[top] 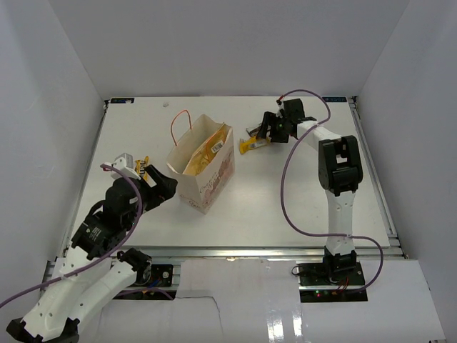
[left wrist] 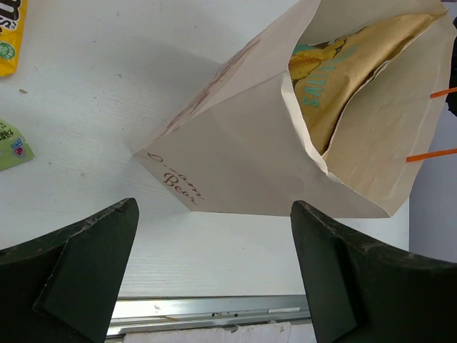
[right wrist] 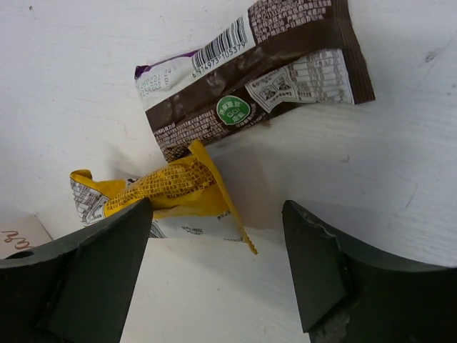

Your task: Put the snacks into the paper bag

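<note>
Cream paper shopping bag (left wrist: pixel 243 150) holds tan crinkly chip bag (left wrist: pixel 357 71); left hand (left wrist: pixel 214 211) released, right hand (right wrist: pixel 216 207) closing over yellow wrapper (right wrist: pixel 171 182).

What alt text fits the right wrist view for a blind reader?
The right gripper, jaws open, hovers over a crumpled yellow wrapper lying on the white table. A dark brown-and-white bar lies just beyond the wrapper, close against its tip.

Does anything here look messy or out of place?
Nothing spilled. The paper bag has one wall of its mouth creased inward beside the chip bag inside. Under the open right gripper, the yellow wrapper lies twisted, its corner against the brown bar.
</note>
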Controlling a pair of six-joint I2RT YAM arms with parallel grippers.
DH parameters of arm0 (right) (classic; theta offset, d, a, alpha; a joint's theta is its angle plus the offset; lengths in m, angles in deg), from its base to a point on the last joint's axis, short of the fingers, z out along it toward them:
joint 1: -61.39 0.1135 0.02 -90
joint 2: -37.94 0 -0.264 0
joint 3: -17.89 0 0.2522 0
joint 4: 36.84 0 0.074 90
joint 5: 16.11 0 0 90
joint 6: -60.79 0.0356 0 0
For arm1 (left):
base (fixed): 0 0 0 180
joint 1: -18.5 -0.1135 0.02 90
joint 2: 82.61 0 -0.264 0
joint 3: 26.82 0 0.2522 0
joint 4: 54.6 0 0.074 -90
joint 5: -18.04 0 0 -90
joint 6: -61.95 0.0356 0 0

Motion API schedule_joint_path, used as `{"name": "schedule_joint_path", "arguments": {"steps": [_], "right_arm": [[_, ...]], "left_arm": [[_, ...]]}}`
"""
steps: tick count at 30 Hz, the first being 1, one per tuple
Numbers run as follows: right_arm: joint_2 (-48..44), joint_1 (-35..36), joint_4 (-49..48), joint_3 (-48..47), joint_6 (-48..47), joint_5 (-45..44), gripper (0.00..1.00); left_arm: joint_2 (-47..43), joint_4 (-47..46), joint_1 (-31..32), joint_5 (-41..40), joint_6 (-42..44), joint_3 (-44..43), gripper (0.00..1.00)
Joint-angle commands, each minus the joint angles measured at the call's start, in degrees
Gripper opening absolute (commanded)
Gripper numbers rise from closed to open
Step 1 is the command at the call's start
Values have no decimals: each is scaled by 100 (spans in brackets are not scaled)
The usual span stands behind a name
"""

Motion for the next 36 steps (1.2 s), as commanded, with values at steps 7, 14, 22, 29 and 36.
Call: {"name": "schedule_joint_path", "arguments": {"steps": [7,14,22,29,36], "right_arm": [[109,-40,-650,167,163,938,31],[-936,-461,-658,562,-617,1833,8],[-3221,-673,-353,836,-1875,2916,8],[-4162,290,-18,-314,-2964,1837,8],[-3699,1954,185,-1684,-4520,307,8]], "left_arm": [[-50,78,-4,29,106,-297,98],[-471,105,-13,-33,80,-78,98],[-955,105,-4,-182,386,-7,98],[-1192,157,-13,-270,747,-104,98],[-1342,236,-13,-244,871,-200,98]]}}
